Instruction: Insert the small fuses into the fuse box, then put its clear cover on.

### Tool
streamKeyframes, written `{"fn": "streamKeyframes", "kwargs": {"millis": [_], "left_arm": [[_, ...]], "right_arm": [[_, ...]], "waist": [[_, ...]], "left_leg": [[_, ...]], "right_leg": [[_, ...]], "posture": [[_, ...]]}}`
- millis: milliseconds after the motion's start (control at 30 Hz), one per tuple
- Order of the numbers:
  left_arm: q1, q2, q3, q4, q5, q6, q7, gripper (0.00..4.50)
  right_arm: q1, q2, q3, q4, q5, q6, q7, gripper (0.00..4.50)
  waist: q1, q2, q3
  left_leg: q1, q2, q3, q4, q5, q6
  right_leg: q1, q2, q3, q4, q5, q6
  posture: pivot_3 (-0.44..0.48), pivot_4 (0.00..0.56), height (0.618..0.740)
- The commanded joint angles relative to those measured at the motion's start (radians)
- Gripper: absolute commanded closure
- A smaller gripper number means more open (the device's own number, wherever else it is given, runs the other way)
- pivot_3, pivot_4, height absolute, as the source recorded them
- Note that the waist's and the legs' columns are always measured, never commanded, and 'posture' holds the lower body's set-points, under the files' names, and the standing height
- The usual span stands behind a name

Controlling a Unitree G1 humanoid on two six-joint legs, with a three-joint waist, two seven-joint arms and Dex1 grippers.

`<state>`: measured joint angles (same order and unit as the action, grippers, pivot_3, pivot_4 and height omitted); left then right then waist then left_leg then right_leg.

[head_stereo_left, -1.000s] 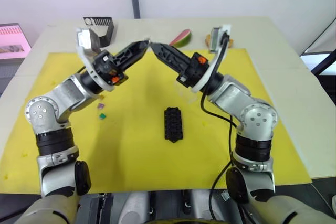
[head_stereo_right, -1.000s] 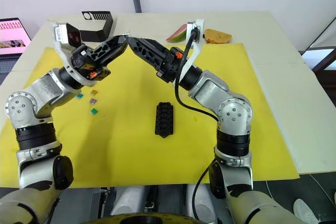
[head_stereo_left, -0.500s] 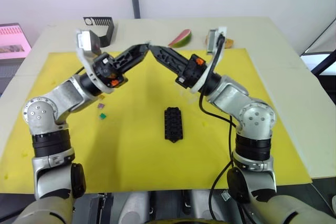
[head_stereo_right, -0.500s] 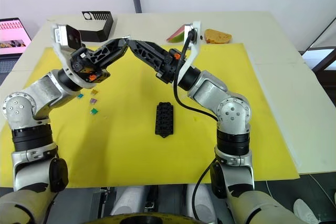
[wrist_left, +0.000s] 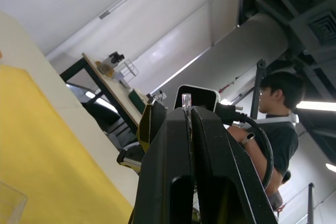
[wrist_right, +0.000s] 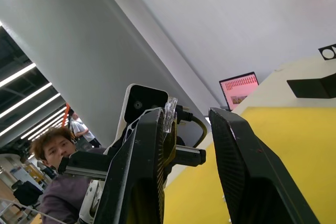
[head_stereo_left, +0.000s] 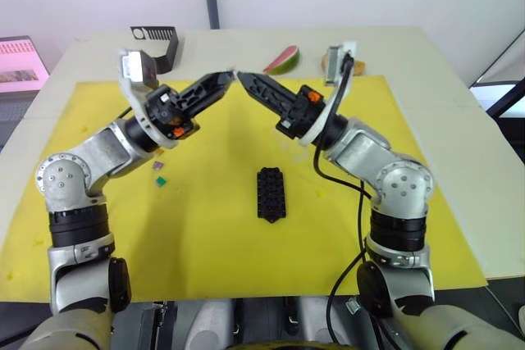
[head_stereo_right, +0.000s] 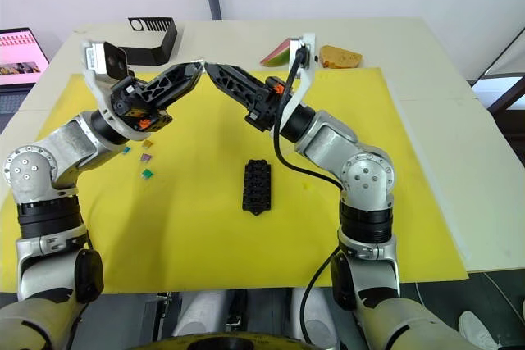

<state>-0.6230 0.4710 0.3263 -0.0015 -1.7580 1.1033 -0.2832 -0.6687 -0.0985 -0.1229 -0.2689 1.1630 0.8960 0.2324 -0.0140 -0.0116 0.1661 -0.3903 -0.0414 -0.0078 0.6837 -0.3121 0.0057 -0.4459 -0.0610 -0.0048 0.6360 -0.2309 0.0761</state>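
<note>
My left gripper point(head_stereo_left: 231, 77) is raised over the far part of the yellow mat point(head_stereo_left: 205, 243). It is shut on a whitish small fuse point(wrist_left: 186, 99) that sticks out of its tips. My right gripper point(head_stereo_left: 244, 79) points at it tip to tip, a small gap away, with its fingers point(wrist_right: 142, 171) open and nothing between them. The black fuse box point(head_stereo_left: 271, 193) lies on the mat's middle, below both arms. A green fuse point(head_stereo_left: 160, 179), a violet fuse point(head_stereo_left: 156, 167), an amber fuse point(head_stereo_right: 148, 143) and a blue fuse point(head_stereo_right: 125, 150) lie on the mat under the left arm. The clear cover point(wrist_left: 10, 203) rests on the mat.
A black angular holder point(head_stereo_left: 156, 41) stands at the table's far left. A watermelon slice point(head_stereo_left: 283, 60) and a brown food piece point(head_stereo_right: 340, 56) lie beyond the mat. A laptop screen point(head_stereo_left: 18, 61) sits off the left edge. A person point(wrist_left: 275, 108) shows in the background.
The two gripper tips met a second ago; the right gripper has since drawn back slightly, leaving a small gap. The left gripper keeps the fuse and has stayed at the same height.
</note>
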Motion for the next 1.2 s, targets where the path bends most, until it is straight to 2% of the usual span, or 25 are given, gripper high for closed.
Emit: {"fn": "streamKeyframes", "kwargs": {"millis": [33,500,600,633,667,900,1000,1033,1167,1200], "left_arm": [[-0.016,0.007,-0.003,-0.032,-0.026,-0.018,-0.010,4.50],[-0.018,0.007,-0.011,-0.031,-0.024,-0.024,-0.014,4.50],[-0.021,0.009,-0.014,-0.021,-0.019,-0.024,-0.018,4.50],[-0.022,0.010,-0.016,-0.018,-0.017,-0.024,-0.020,4.50],[-0.022,0.011,-0.017,-0.016,-0.017,-0.025,-0.021,4.50],[-0.023,0.010,-0.034,-0.012,0.002,-0.025,-0.035,4.50],[-0.019,0.026,-0.032,-0.001,-0.004,-0.009,-0.052,3.53],[-0.019,0.045,-0.032,0.001,0.007,0.002,-0.067,3.07],[-0.007,0.199,-0.005,0.020,0.044,0.086,-0.173,1.00],[0.011,0.271,0.000,0.003,0.078,0.125,-0.249,0.56]], "right_arm": [[-0.004,-0.005,0.011,-0.054,0.032,-0.002,0.013,3.05],[-0.003,-0.006,0.027,-0.071,0.037,-0.004,-0.001,3.05],[-0.001,-0.003,0.020,-0.074,0.046,-0.008,-0.009,3.82],[0.000,-0.002,0.017,-0.074,0.053,-0.009,-0.011,4.32],[0.000,-0.002,0.015,-0.076,0.059,-0.008,-0.014,4.47],[0.005,-0.005,0.015,-0.089,0.077,-0.010,-0.020,4.47],[0.006,-0.009,0.011,-0.094,0.090,-0.008,-0.022,4.50],[0.005,-0.012,0.010,-0.096,0.096,-0.007,-0.023,4.50],[0.004,-0.046,-0.001,-0.104,0.122,0.007,-0.028,4.50],[0.003,-0.070,-0.003,-0.108,0.133,0.019,-0.021,4.50]], "waist": [[0.000,0.000,0.000],[0.001,0.000,0.000],[0.000,0.000,0.000],[0.000,0.000,0.000],[0.000,0.000,0.000],[0.000,0.000,0.000],[0.000,0.000,0.000],[0.000,0.000,0.000],[-0.006,0.001,0.000],[-0.006,0.001,0.001]], "left_leg": [[0.000,0.000,0.000,0.000,0.000,0.000],[0.000,0.000,0.000,0.000,0.000,0.000],[0.000,0.000,0.000,0.000,0.000,0.000],[0.000,0.000,0.000,0.000,0.000,0.000],[0.000,0.000,0.000,0.000,0.000,0.000],[0.000,0.000,0.000,0.000,0.000,0.000],[0.000,0.000,0.000,0.000,0.000,0.000],[0.000,0.000,0.000,0.000,0.000,0.000],[0.000,0.000,0.000,-0.001,0.000,0.000],[0.000,0.000,0.000,-0.001,0.000,0.000]], "right_leg": [[0.000,0.000,0.000,0.000,0.000,0.000],[0.000,0.000,0.000,0.000,0.000,0.000],[0.000,0.000,0.000,0.000,0.000,0.000],[0.000,0.000,0.000,0.000,0.000,0.000],[0.000,0.000,0.000,0.000,0.000,0.000],[0.000,0.000,0.000,0.000,0.000,0.000],[0.000,0.000,0.000,0.000,0.000,0.000],[0.000,0.000,0.000,0.000,0.000,0.000],[0.000,0.001,0.000,0.000,0.000,0.000],[0.000,0.001,0.000,0.000,0.000,0.000]], "posture": [[0.000,0.150,0.740],[0.000,0.150,0.740],[0.000,0.150,0.740],[0.000,0.150,0.740],[0.000,0.150,0.740],[0.000,0.150,0.740],[0.000,0.150,0.740],[0.000,0.150,0.740],[0.000,0.150,0.740],[0.000,0.150,0.740]]}}
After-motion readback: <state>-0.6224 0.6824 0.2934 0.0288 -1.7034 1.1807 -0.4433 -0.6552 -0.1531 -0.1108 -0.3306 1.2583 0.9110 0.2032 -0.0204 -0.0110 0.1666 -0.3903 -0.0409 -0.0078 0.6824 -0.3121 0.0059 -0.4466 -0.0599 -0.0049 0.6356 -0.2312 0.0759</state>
